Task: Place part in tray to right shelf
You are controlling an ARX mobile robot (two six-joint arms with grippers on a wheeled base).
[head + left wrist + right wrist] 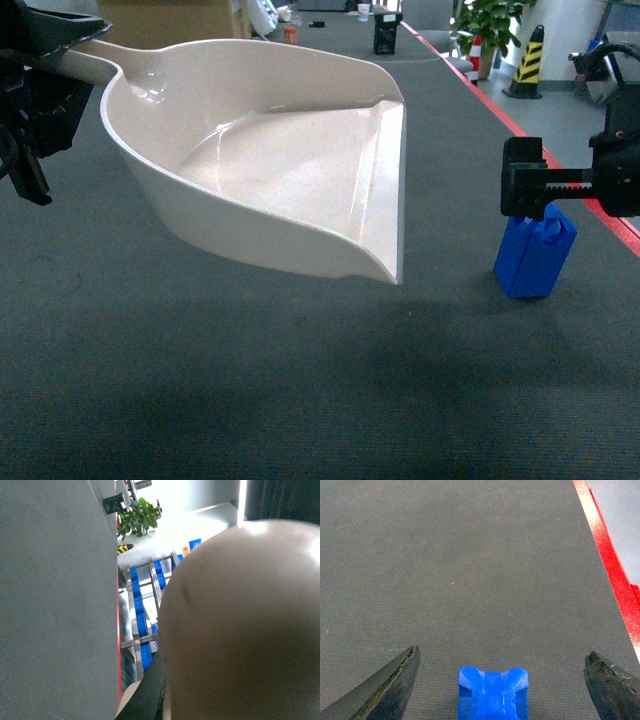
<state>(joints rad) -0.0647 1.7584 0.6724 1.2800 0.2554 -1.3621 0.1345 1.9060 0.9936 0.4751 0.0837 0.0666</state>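
Currently at pickup: right tool (pixel 502 680) spread wide, empty, straddling the part (pixel 493 692) on the counter (pixel 470 570); next, descend and close. Left tool's grip on tray (pixel 270 170) handle can be confirmed.

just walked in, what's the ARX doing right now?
The left claw holds the cream tray by its handle, lifted off the grey table, and the tray is empty. The right claw is open, its fingers either side of the small blue part, which sits on the table to the tray's right. Nothing grasped there yet, so the part has not gone into the tray.
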